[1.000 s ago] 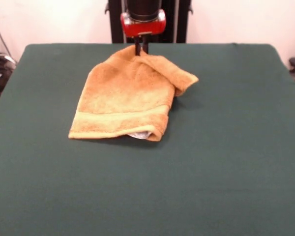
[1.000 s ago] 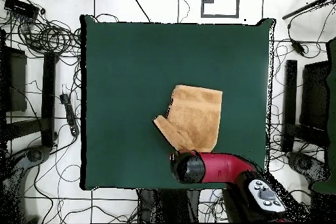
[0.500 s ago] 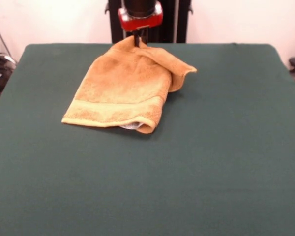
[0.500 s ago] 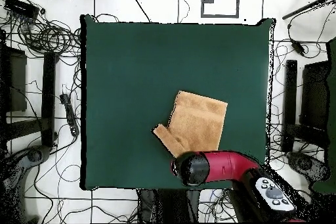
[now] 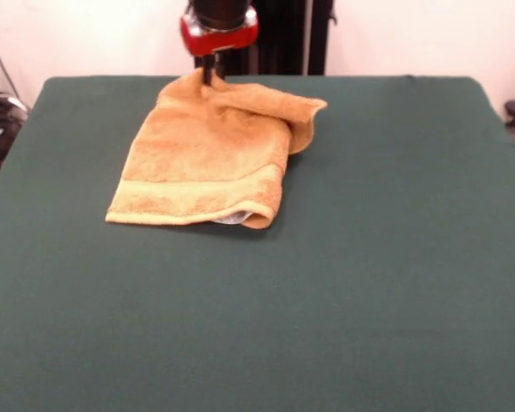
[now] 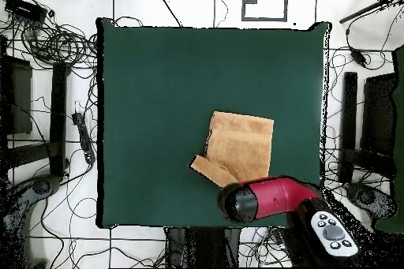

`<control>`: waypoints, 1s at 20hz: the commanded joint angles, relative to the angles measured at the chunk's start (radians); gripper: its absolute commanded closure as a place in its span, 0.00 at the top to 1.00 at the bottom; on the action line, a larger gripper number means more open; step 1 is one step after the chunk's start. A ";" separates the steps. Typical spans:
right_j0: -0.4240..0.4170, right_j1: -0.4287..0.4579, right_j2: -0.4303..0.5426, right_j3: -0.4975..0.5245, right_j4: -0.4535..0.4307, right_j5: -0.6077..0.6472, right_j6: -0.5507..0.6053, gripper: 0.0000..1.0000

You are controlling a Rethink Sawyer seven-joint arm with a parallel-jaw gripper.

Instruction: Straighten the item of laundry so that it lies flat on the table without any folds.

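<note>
The orange-tan towel (image 5: 206, 150) lies folded double on the dark green table (image 5: 369, 275), near the far edge. Its lighter border band runs along the near edge, and a bit of white tag peeks out under the near right corner. One flap curls up at the far right. My gripper (image 5: 209, 75) is shut on the towel's far corner and holds it slightly raised. In the overhead view the towel (image 6: 241, 146) sits low and right of centre, and the red arm (image 6: 272, 199) covers its lower edge and hides the gripper.
The black pedestal (image 5: 279, 34) stands behind the table's far edge. Cables and stands (image 6: 55, 84) surround the table on the floor.
My gripper has pulled the towel's far corner back toward the pedestal and to the left in the front view. The towel has slid with it and lies a little flatter.
</note>
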 commanded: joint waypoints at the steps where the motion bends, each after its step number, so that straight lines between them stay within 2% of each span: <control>1: -0.047 0.031 0.138 -0.170 -0.100 0.106 -0.305 0.00; 3: -0.055 0.029 0.154 -0.155 -0.094 0.104 -0.286 0.00; 8: -0.009 -0.022 0.142 -0.168 -0.143 0.084 -0.229 0.00; 10: -0.001 -0.034 0.139 -0.183 -0.137 0.129 -0.247 0.00; 12: -0.003 -0.041 0.145 -0.185 -0.116 0.184 -0.276 0.00; 17: -0.004 -0.056 0.158 -0.122 -0.029 0.286 -0.241 0.00; 20: -0.013 -0.057 0.164 -0.091 -0.020 0.266 -0.199 0.00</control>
